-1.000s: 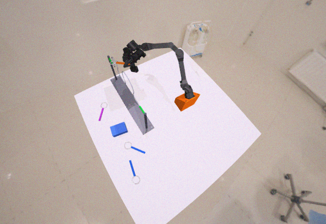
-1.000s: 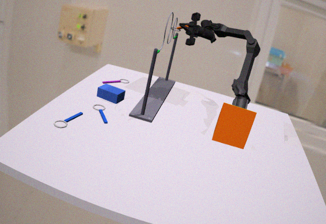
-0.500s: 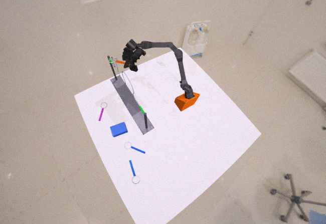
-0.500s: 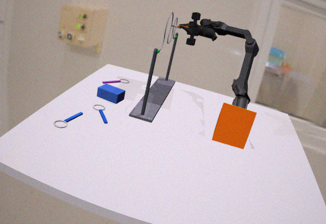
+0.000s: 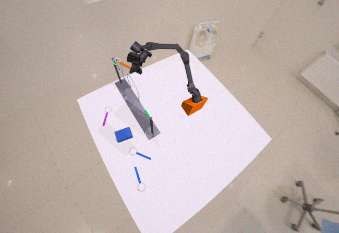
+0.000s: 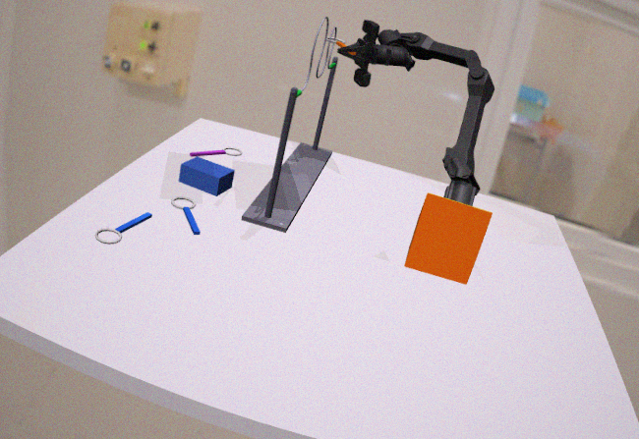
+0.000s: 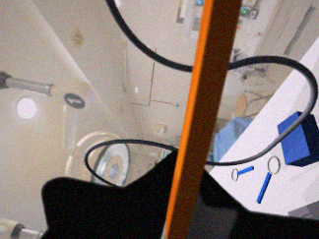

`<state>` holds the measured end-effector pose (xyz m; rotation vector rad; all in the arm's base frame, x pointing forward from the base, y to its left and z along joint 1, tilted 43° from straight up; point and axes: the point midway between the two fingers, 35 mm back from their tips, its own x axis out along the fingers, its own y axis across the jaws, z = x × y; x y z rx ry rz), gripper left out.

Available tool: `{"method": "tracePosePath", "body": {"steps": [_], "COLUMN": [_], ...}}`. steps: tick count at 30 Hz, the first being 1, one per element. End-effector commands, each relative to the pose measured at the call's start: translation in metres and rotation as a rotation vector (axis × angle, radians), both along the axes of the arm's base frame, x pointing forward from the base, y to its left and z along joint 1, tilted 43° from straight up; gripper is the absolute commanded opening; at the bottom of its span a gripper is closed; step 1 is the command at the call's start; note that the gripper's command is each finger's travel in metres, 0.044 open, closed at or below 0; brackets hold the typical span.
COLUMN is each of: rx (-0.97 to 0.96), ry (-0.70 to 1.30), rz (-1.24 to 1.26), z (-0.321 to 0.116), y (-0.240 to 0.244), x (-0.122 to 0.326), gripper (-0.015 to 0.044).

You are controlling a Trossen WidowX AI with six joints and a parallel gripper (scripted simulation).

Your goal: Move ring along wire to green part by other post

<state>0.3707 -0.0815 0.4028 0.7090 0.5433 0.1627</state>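
The handle (image 5: 125, 65) (image 6: 345, 47) (image 7: 197, 117) is orange, the block (image 5: 123, 134) (image 6: 205, 176) (image 7: 298, 140) blue, the jaws (image 5: 132, 70) (image 6: 340, 50) black.
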Motion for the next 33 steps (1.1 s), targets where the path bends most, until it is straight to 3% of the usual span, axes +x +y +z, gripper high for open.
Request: {"method": "tracePosePath", "body": {"steps": [1, 33], "rx": [-0.080, -0.778], "ry": [-0.002, -0.015], "rz": [0.003, -0.005], "z": [-0.003, -0.019], "y": [-0.005, -0.051], "x": [0.002, 0.003], "gripper": [-0.0150, -0.0150]}}
